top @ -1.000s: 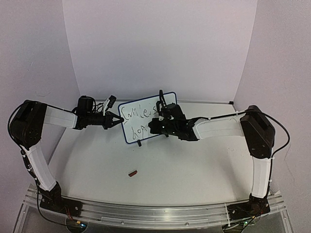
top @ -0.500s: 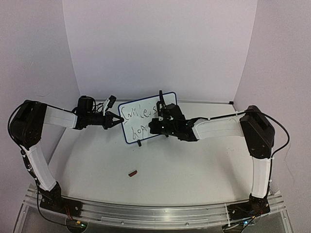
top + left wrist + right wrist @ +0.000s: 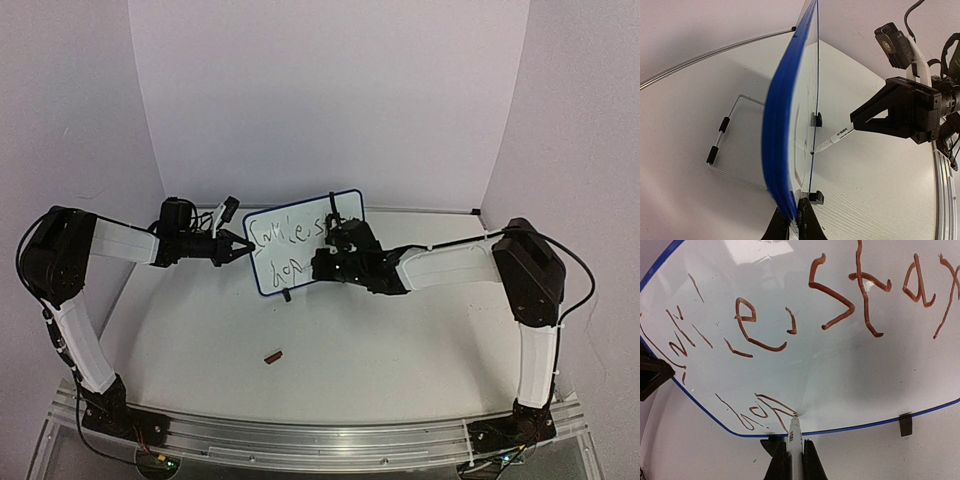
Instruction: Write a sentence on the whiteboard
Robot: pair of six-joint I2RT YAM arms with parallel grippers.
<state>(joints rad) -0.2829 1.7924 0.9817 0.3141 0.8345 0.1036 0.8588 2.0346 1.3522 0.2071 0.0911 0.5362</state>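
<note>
The small white rectangular whiteboard (image 3: 266,272) with the thin blue frame is standing upright toward the back of the white table (image 3: 350,350), its long axis running left to right and its written face turned toward both arms. The left gripper (image 3: 245,248) is clamping the board's left edge, its 2 fingers closed on the blue frame. The right gripper (image 3: 318,264) is pinching a slim white marker (image 3: 795,432), jaws closed on its barrel. The marker's long axis is pointing almost square into the board face, tip touching at the end of the lower line. Bare board is lying to the right of that tip, so the coming stroke is probably heading rightward along line 2, the right arm writing and the left only bracing. The sentence (image 3: 862,290) is showing as 2 lines of thin, uneven reddish-brown scrawl, the upper reaching nearly across, the lower only a few letters long.
</note>
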